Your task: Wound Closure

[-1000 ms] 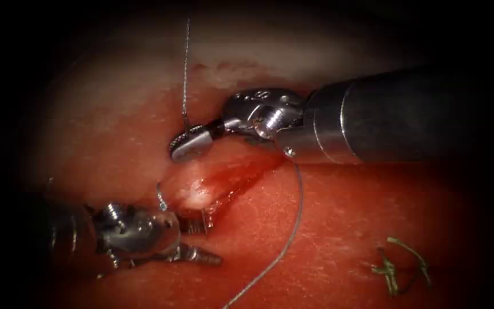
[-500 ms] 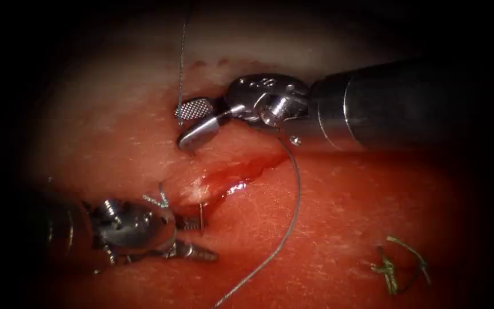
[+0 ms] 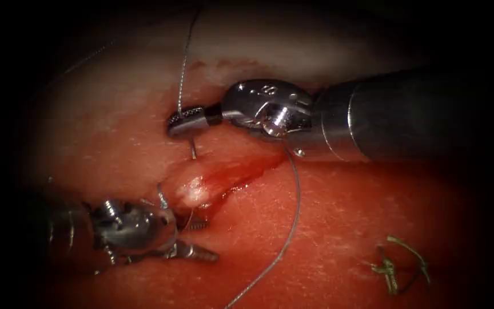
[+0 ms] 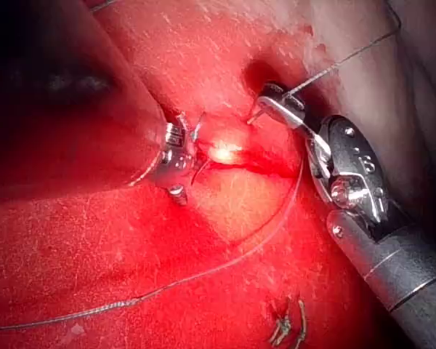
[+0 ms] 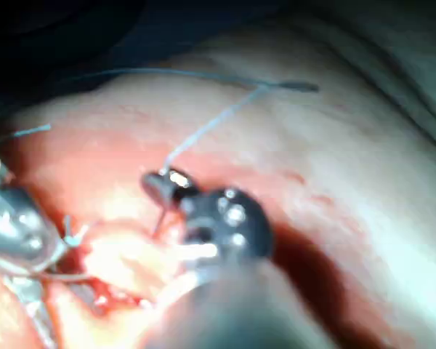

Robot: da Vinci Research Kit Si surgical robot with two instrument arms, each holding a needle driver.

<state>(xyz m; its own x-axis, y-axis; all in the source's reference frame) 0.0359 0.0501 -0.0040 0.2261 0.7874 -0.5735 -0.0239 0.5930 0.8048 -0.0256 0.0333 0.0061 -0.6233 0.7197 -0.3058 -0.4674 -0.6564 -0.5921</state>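
Observation:
The cut runs slantwise through the red tissue, with a pale spot at its lower end. My right tool's jaws hover above the tissue left of the cut's upper end. They are shut on a thread that rises straight up; a short stiff end pokes out below them. The same grip appears in the left wrist view and the right wrist view. My left tool lies at the cut's lower end, jaws apart, holding nothing I can make out. I cannot pick out the needle for certain.
A second thread curves from under the right tool's wrist down toward the front edge. A small curled thread piece stands beside the left tool. Cut greenish thread ends lie on the tissue far to the right.
The right jaws opened wide around the hanging thread, then shut on it near its lower end. The left tool stayed where it was.

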